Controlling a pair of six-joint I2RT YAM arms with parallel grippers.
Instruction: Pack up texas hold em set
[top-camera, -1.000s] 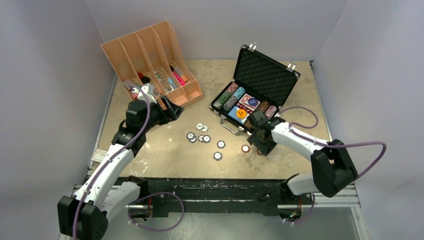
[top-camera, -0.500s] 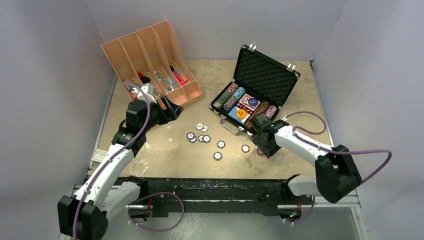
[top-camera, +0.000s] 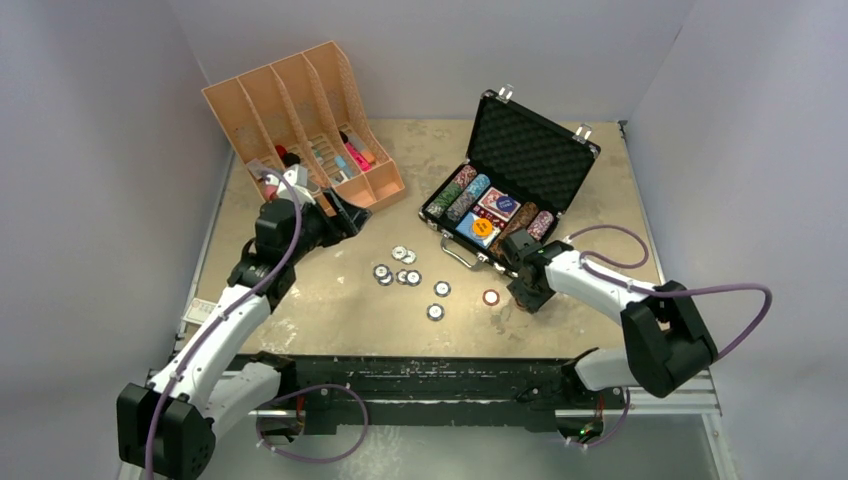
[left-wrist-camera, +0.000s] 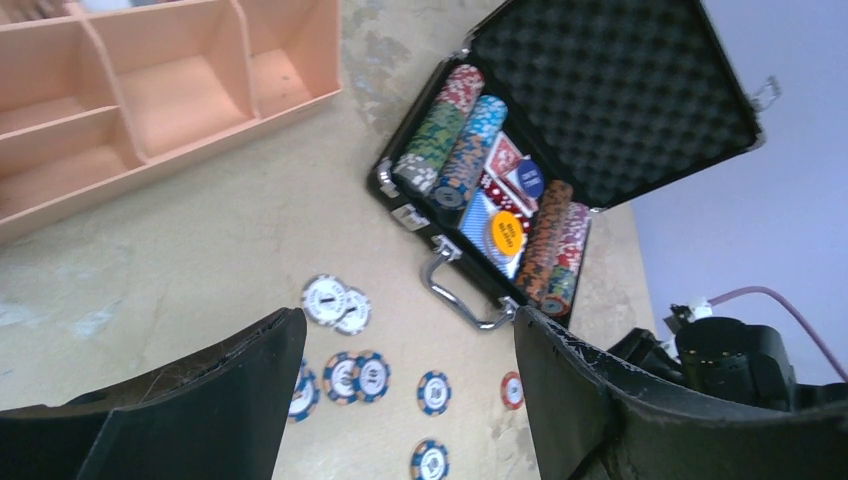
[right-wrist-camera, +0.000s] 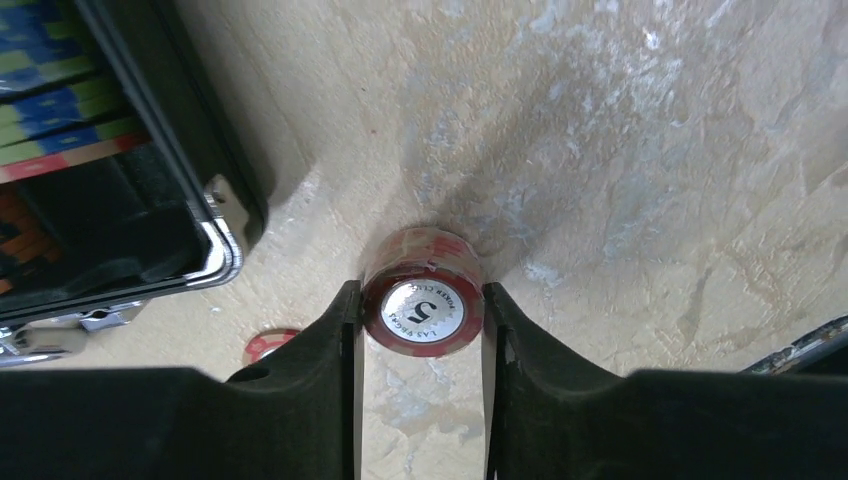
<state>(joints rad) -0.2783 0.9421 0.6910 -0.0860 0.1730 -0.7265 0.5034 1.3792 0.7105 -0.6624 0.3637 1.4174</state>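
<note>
The black briefcase (top-camera: 530, 150) lies open at the back right, foam lid up, with chip rows, card decks and a yellow button (top-camera: 482, 226) inside; it also shows in the left wrist view (left-wrist-camera: 610, 90). Several blue-and-white chips (top-camera: 405, 272) lie loose mid-table, also in the left wrist view (left-wrist-camera: 352, 376). One red chip (top-camera: 491, 297) lies apart. My right gripper (right-wrist-camera: 423, 305) is shut on a short stack of red "5" chips (right-wrist-camera: 424, 290), low at the table by the case's near right corner (top-camera: 527, 288). My left gripper (left-wrist-camera: 410, 340) is open and empty, above the table left of the loose chips (top-camera: 345, 222).
An orange slotted organiser (top-camera: 300, 115) with small items stands at the back left, close behind my left gripper. The case's silver handle (left-wrist-camera: 462, 300) sticks out toward the loose chips. Grey walls enclose the table on three sides.
My right gripper has hardly moved beside the case's near corner. My left arm has barely moved.
</note>
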